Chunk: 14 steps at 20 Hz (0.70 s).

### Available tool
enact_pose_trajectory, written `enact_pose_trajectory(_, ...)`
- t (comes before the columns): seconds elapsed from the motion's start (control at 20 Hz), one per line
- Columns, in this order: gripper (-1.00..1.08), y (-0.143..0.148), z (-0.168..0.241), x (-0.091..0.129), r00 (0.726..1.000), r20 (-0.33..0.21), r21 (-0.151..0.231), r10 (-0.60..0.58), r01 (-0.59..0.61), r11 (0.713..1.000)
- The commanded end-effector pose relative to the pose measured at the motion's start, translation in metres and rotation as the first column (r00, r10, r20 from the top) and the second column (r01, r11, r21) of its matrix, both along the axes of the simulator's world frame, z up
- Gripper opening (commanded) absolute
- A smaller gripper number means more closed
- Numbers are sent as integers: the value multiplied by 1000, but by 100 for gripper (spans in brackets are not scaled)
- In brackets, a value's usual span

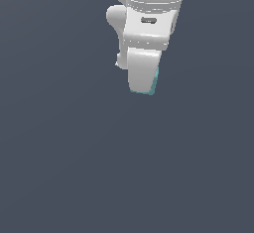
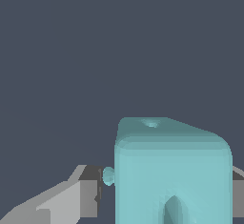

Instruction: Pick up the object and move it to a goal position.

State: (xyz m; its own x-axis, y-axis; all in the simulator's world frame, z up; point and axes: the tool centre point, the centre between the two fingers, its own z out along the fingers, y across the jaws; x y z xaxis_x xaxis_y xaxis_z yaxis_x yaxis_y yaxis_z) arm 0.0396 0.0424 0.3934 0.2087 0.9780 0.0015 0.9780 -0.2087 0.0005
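Observation:
The object (image 2: 171, 170) is a light teal boxy block with a small dark recess on its upper face and a larger one on its near face. In the wrist view it fills the space between the grey fingers (image 2: 83, 192), and a small nub on its side meets one pad. My gripper (image 2: 167, 189) is shut on it. In the exterior view the white gripper (image 1: 144, 84) hangs from the top middle and hides most of the object (image 1: 155, 82). Only a thin teal edge peeks out beside and below the hand.
A plain dark blue-grey surface (image 1: 59, 167) lies all around the arm in both views. No other thing and no goal marker shows.

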Motion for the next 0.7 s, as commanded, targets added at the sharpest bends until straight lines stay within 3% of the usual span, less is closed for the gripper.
enact_pose_trajectory(0.0,-100,-5,26,-1,1000,-1,0,0,0,1000)
enact_pose_trajectory(0.65,-100,-19,101,0,1000,-1,-1,-3,3,1000)
